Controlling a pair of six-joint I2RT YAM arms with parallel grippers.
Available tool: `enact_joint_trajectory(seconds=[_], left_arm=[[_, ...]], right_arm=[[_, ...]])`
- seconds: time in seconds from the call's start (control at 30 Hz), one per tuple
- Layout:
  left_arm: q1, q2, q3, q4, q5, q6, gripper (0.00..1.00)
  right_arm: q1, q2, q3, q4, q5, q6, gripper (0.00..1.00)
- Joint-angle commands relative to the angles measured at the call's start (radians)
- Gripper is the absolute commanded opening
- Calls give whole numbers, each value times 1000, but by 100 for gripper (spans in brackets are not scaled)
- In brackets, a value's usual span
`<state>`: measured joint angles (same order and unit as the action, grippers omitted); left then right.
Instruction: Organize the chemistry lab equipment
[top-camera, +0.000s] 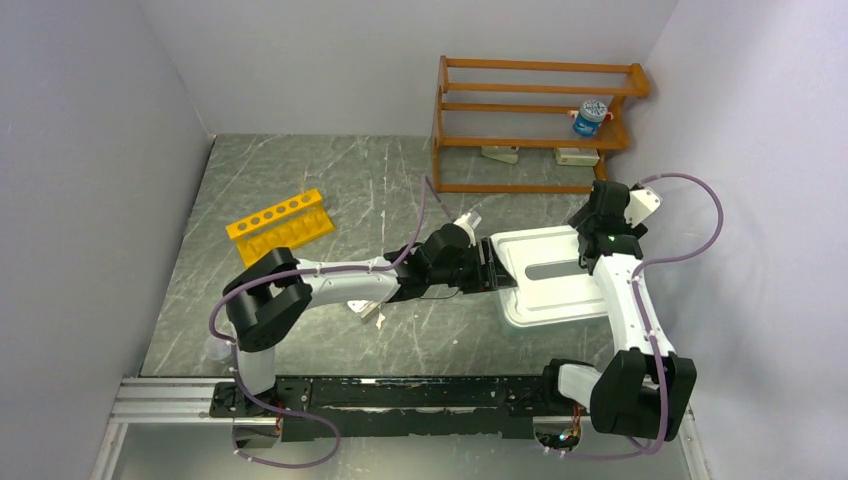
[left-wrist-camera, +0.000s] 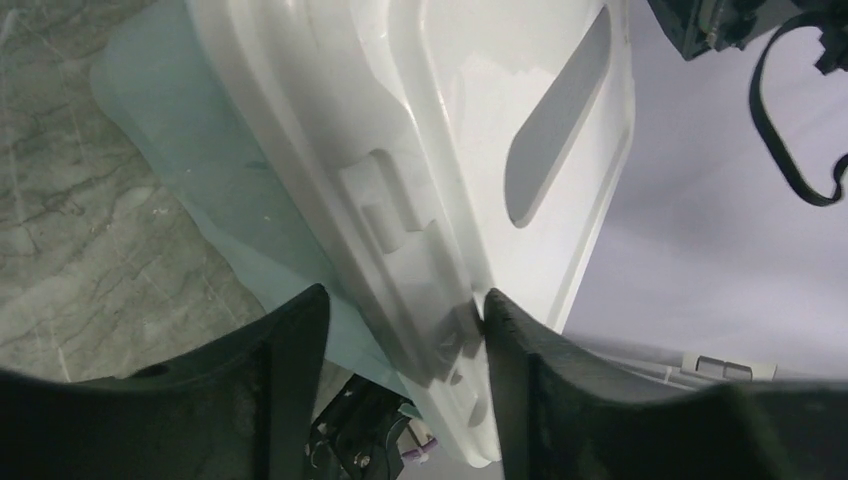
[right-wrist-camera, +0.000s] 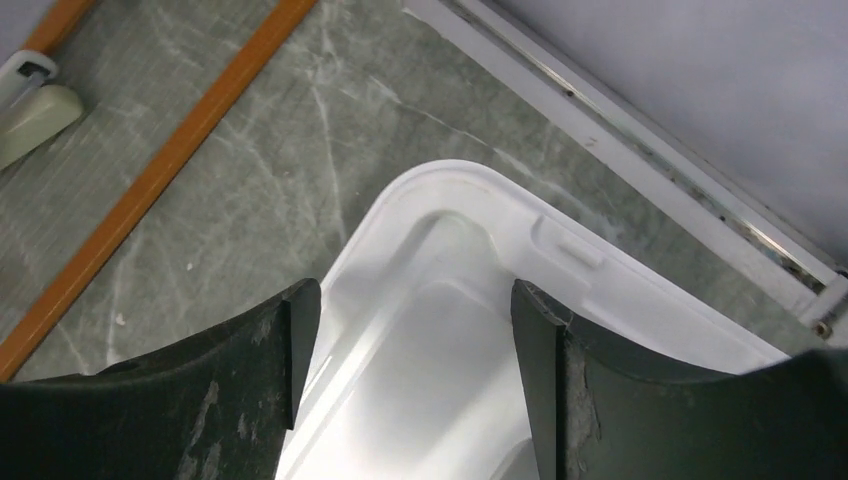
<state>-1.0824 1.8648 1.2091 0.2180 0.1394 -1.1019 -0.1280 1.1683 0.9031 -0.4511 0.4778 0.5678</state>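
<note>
A white lid (top-camera: 550, 255) lies on a pale teal tub (left-wrist-camera: 200, 150) at the right of the table. My left gripper (top-camera: 490, 265) is open and straddles the lid's left edge (left-wrist-camera: 405, 320). One fingertip (left-wrist-camera: 500, 320) touches the lid (left-wrist-camera: 450, 130) and the other stands apart beside the tub wall. My right gripper (top-camera: 598, 240) is open and empty just above the lid's far right corner (right-wrist-camera: 415, 320), over the lid (right-wrist-camera: 470, 260). A yellow holed rack (top-camera: 280, 226) lies at the left. A small white item (top-camera: 364, 309) lies partly under my left forearm. Goggles, tube and tongs are out of view.
An orange wooden shelf (top-camera: 535, 120) stands at the back right with a blue-capped bottle (top-camera: 590, 117) on it and two pale items (top-camera: 500, 154) beneath. Its bottom bar (right-wrist-camera: 150, 180) shows in the right wrist view. A small clear item (top-camera: 215, 350) sits by the left arm's base.
</note>
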Motion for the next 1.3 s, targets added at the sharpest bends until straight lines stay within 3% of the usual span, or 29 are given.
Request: enact_joint_trajectory(seconds=[0.0, 0.1, 0.2, 0.53, 0.67, 0.77, 1.07, 1.27], left_arm=[[4, -8, 23, -29, -21, 56, 53], [16, -7, 27, -48, -37, 71, 41], [39, -16, 22, -51, -62, 91, 37], [135, -33, 48, -107, -117, 195, 34], [193, -40, 45, -129, -118, 234, 35], [221, -33, 58, -142, -92, 278, 39], [249, -37, 131, -192, -31, 371, 69], [253, -131, 217, -318, -97, 495, 83]], right_arm=[[-19, 33, -84, -1, -135, -21, 72], [-15, 53, -87, 13, -232, -36, 69], [-1, 68, -81, 33, -294, -45, 67], [76, 127, -28, 83, -454, -41, 66], [123, 163, 8, 78, -453, -41, 66], [155, 168, 19, 80, -443, -40, 66], [168, 158, 127, 13, -384, -80, 66], [206, 81, 217, -69, -288, -106, 70]])
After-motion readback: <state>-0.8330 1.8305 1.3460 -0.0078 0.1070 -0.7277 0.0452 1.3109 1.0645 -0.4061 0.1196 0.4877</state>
